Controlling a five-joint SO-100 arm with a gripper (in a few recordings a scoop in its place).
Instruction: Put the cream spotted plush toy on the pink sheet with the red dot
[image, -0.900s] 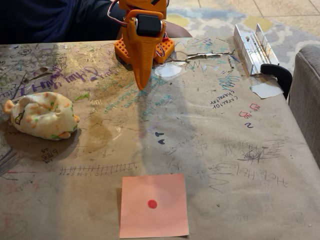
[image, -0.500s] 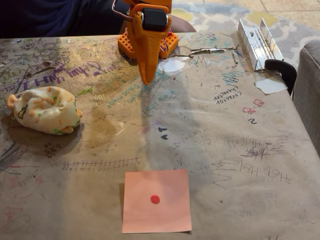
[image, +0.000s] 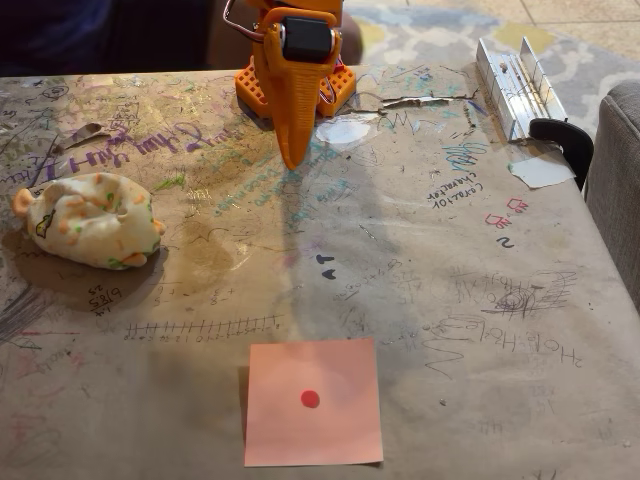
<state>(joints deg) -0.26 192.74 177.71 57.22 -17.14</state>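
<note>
Covering most of the fixed view, the table (image: 470, 330) has a brown paper top scribbled all over with pen doodles, tally marks and purple handwriting. Grey sofa arm (image: 615, 190) pokes in at the right edge, just beside the table. Orange arm (image: 295, 60) sits at the far middle edge on its orange base, folded down, black motor block on the front. Its gripper (image: 292, 150) points forward and down at the tabletop as one tapered orange wedge, fingers look pressed together, nothing between them, tip just above or touching the paper, can't tell which.

Cream spotted plush toy (image: 88, 220) lies on its side at the left of the table, orange and green spots, orange ear at its left end, well apart from the gripper and from the sheet. Pink sheet with the red dot (image: 313, 402) lies flat near the front edge, centre, bare, dot in its middle, roughly in line with the arm.

Metal clamp bracket (image: 515, 85) sits at the far right corner with a black clamp handle (image: 565, 140) just beside it. White paper scrap (image: 540, 170) lies near that handle; another white scrap (image: 343, 132) lies just right of the gripper tip. Dark clothing of a person (image: 100, 35) shows behind the table, top left.
</note>
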